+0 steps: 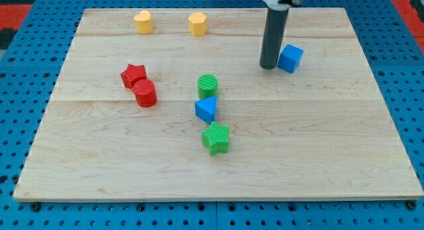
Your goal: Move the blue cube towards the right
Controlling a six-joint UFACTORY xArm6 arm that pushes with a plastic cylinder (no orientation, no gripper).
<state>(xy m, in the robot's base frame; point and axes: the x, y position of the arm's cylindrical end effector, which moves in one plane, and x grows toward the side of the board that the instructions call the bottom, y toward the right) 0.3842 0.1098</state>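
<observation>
End effector: plain rod, no jaws; my tip (268, 66) on worktop (344, 144); blue cube (290, 58) just beside, to the view's right.

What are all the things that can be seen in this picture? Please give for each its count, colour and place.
yellow heart block: 1, yellow, near the view's top, left of centre
yellow hexagon block: 1, yellow, near the view's top, right of the heart
red star block: 1, red, left part of the board
red cylinder: 1, red, touching the red star on its lower right
green cylinder: 1, green, centre
blue triangle block: 1, blue, just below the green cylinder
green star block: 1, green, below the triangle
blue cube: 1, blue, upper right
wooden board: 1, light wood, on a blue perforated table
my tip: 1, dark rod, close beside the blue cube on its left
</observation>
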